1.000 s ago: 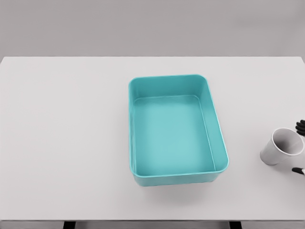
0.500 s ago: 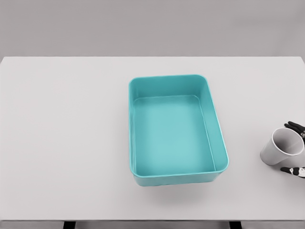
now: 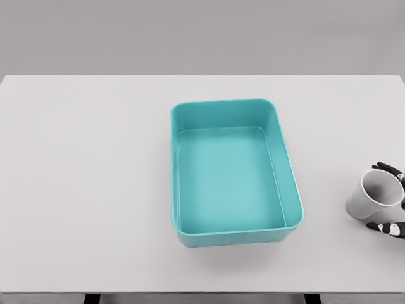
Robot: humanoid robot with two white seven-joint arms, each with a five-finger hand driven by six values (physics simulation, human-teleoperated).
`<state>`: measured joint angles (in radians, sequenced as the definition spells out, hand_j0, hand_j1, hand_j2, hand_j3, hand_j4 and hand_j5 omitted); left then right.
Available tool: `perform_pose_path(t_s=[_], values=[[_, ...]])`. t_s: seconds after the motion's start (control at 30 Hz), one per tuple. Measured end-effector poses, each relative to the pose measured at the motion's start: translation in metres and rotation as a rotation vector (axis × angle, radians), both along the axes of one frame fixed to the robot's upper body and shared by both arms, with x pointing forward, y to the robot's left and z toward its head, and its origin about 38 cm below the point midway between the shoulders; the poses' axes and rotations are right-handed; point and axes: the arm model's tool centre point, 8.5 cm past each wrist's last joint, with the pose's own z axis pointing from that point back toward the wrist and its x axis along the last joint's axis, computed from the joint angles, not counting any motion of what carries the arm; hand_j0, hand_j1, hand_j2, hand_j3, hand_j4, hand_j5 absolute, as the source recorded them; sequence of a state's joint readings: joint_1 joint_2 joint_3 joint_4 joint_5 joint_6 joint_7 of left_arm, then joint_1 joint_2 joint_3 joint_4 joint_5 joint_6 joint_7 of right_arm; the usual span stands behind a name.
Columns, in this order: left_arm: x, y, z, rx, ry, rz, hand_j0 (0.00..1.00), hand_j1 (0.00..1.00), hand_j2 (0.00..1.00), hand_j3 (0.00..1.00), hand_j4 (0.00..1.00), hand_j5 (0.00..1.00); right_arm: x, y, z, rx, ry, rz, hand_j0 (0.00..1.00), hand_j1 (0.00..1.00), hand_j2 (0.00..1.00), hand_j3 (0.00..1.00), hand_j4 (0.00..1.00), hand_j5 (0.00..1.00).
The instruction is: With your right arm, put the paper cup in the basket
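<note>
A white paper cup (image 3: pixel 370 197) stands upright on the table near the right edge, its mouth facing upward. My right hand (image 3: pixel 387 197) reaches in from the right edge, and only its black fingertips show. One fingertip (image 3: pixel 385 168) sits just above the cup's rim and another (image 3: pixel 387 227) just below it, spread to either side of the mouth. Whether they touch the cup cannot be made out. The teal basket (image 3: pixel 291 190) stands empty in the middle of the table, left of the cup. The left arm is out of view.
The white table (image 3: pixel 88 190) spans the whole width of the view, with its front edge at the bottom of the picture. The cup stands close to the table's right edge.
The right hand's fingertips have come further in from the right edge and now bracket the cup's rim. Neither the cup nor the basket has moved.
</note>
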<state>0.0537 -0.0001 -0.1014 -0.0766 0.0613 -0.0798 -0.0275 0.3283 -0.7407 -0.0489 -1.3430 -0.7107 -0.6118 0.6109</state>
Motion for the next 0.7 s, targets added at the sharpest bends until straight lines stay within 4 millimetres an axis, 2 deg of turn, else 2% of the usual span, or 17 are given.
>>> perform_pose_path(t_s=[0.7], values=[[0.0, 0.0, 0.0, 0.0, 0.0, 0.0, 1.0, 1.0, 1.0, 1.0, 1.0, 1.0, 0.015, 0.012, 0.004, 0.018, -0.033, 0.026, 1.0, 1.0, 1.0, 1.0, 1.0, 1.0]])
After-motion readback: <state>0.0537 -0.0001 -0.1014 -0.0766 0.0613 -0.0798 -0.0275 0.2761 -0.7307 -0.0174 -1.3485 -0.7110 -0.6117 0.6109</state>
